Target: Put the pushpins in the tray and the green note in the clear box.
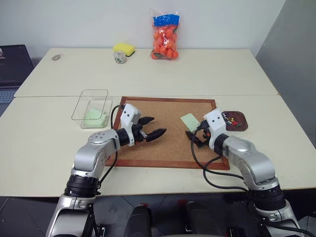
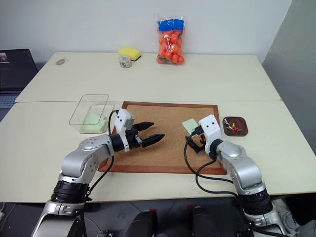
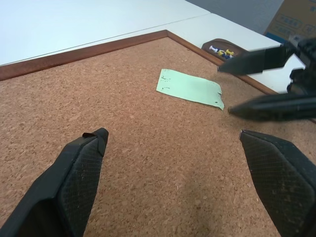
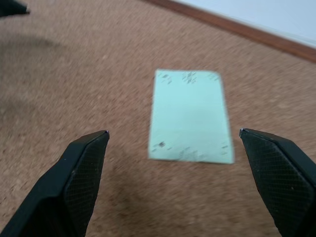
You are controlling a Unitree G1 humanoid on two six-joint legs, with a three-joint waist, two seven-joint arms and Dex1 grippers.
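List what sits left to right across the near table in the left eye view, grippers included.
clear box → left gripper → green note → right gripper → tray with pushpins. The note and both grippers are over the cork board.

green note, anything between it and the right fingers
Nothing visible. The green note lies flat on the cork board, with no pins left in it, and only bare cork lies between it and the open right gripper. The left gripper hovers apart, off to the side.
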